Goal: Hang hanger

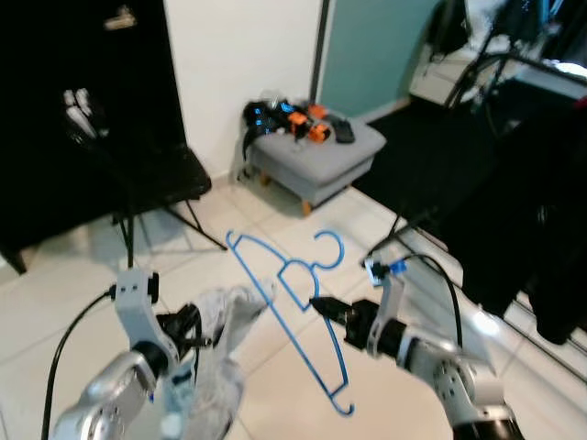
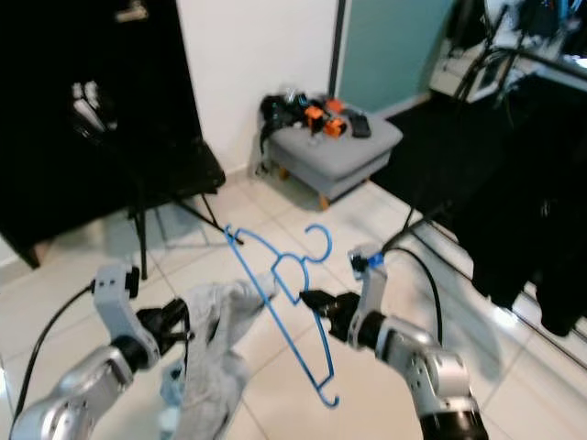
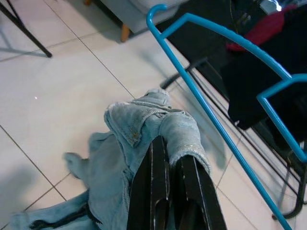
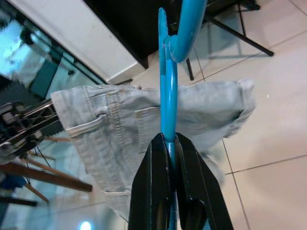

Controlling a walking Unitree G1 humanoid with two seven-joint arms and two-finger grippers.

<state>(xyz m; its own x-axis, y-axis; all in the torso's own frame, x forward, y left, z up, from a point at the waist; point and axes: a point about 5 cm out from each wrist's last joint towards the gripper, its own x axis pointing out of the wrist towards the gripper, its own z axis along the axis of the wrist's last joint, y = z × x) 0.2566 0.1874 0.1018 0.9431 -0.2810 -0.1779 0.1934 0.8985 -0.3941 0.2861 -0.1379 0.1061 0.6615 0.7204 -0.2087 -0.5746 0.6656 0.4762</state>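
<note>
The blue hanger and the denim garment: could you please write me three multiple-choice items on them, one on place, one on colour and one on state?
1. Where is the grey footstool?
A. by the white wall, beyond the hanger
B. under the left pincer
C. on the black chair

2. What colour is the hanger?
A. red
B. blue
C. white

3. What is the left pincer doing?
A. hanging open
B. shut on the hanger
C. shut on the denim garment

Answers: 1 A, it stands at the wall behind the hanger. 2 B, its wire is bright blue. 3 C, the fingers pinch a denim fold, while the right pincer clamps the hanger.
</note>
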